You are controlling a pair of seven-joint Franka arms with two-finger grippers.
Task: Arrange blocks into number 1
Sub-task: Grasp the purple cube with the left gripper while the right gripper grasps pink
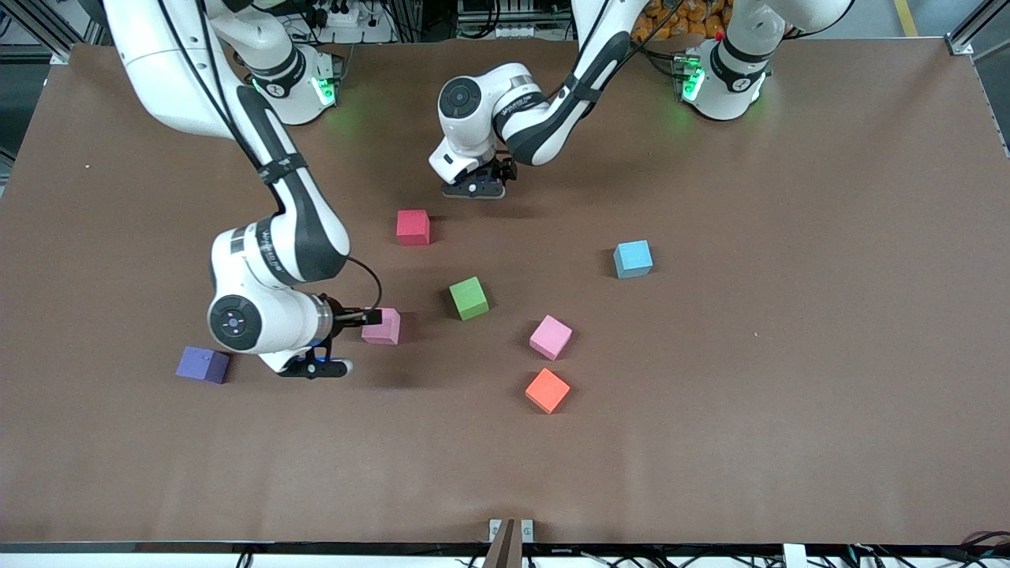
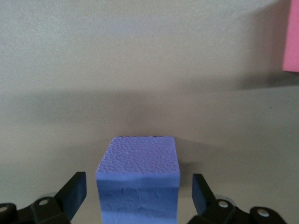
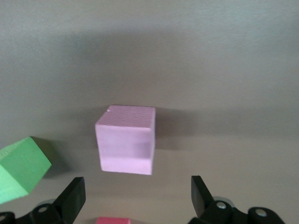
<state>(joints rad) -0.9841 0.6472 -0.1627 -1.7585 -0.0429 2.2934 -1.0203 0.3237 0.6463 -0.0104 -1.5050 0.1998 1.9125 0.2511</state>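
Looking over the brown desk [image 1: 789, 394] from the camera's end, the blocks are all small matte foam cubes of the same size, scattered with no digit shape to them.

Nearest the camera is the orange block [image 1: 547, 390], turned corner-on. Just above it sits a pink block [image 1: 550, 337], also rotated a bit. Off toward the right arm's end of the desk lies a purple block [image 1: 203, 364], partly tucked beside the arm's wrist.

Next up is the second pink block [image 1: 382, 326], and that's where the right claw [image 1: 371, 317] is. In the right wrist view this pink cube [image 3: 125, 139] sits ahead of the two dark fingertips [image 3: 71, 198], which stand spread wide with nothing between them, so the claw is released and not gripping. The front view has it right at the cube's edge; I can't tell if it's touching.

A little farther from the camera is the green block [image 1: 469, 298], tilted, then the light blue block [image 1: 633, 259] toward the left arm's end, then the red block [image 1: 413, 227].

Farthest out, the left claw [image 1: 476, 186] hangs low over the desk. Its wrist view shows the other purple block [image 2: 138, 182], pebbly foam texture, sitting between the fingers [image 2: 72, 193], with a visible gap on each side. So it's spread apart around the cube, not squeezing it.
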